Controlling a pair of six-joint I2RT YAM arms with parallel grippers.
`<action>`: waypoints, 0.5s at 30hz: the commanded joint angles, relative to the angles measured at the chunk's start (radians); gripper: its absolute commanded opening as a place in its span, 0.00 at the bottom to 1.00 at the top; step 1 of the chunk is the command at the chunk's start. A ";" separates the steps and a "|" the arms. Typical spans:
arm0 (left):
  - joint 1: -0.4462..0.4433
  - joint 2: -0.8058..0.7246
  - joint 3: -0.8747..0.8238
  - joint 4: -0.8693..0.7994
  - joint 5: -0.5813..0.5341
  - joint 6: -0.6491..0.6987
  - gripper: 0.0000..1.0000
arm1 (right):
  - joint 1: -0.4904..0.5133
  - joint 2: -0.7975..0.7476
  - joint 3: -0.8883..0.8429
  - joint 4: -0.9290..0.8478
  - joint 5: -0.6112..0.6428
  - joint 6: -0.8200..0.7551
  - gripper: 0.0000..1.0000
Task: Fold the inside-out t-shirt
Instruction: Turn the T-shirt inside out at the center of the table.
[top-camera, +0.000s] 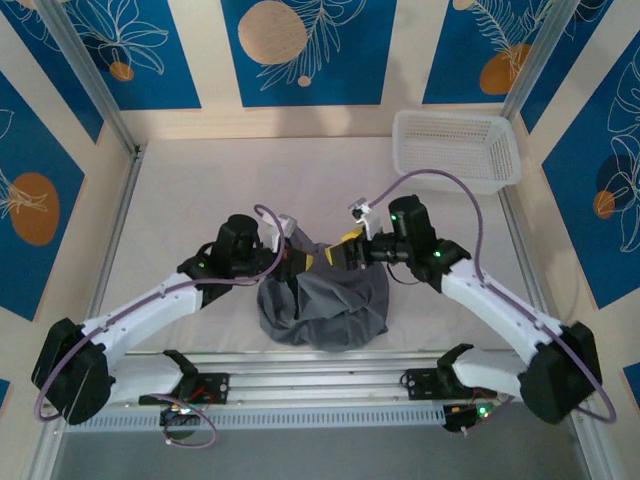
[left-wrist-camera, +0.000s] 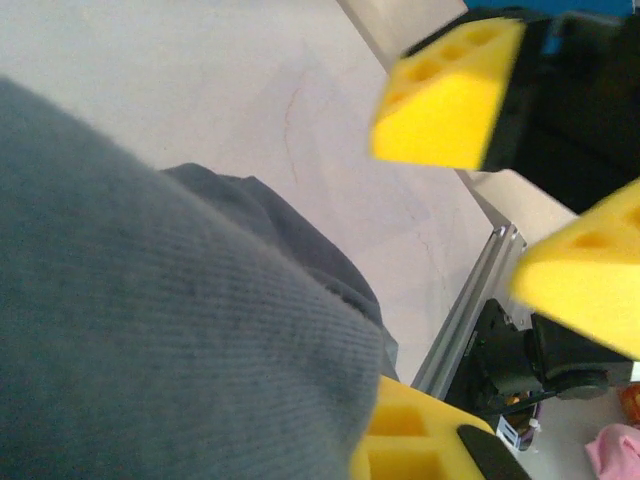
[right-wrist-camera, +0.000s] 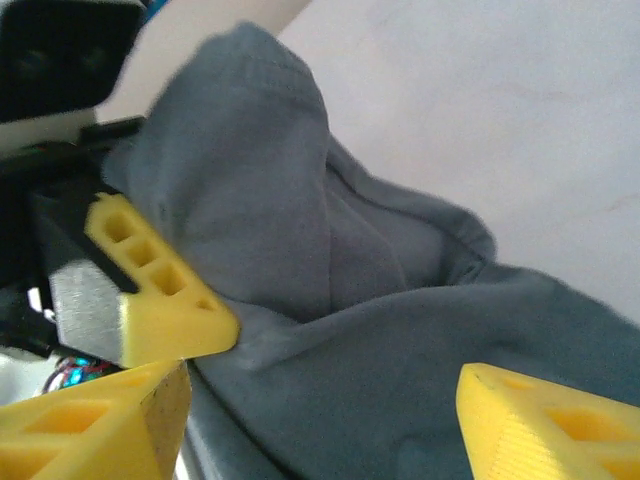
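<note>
Because the left hand (top-camera: 302, 257) is clamped on a raised fold of the t-shirt (top-camera: 325, 310), the grey cloth hangs bunched at the lower middle of the counter (top-camera: 190, 190), probably lifted to find an edge for spreading. That arm reaches in from the lower left, elbow bent. The right hand (top-camera: 345, 250) faces it, fingers apart beside the fold, its arm angling in from the lower right.
</note>
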 joint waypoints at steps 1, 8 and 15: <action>-0.002 -0.016 -0.035 -0.090 -0.009 0.007 0.00 | -0.003 0.115 0.081 -0.028 -0.093 0.052 0.67; -0.049 -0.139 -0.208 -0.176 -0.028 -0.077 0.38 | 0.038 0.162 0.017 -0.068 0.140 0.281 0.61; -0.045 -0.391 -0.019 -0.504 -0.342 0.108 0.65 | 0.159 0.174 -0.016 -0.079 0.320 0.548 0.59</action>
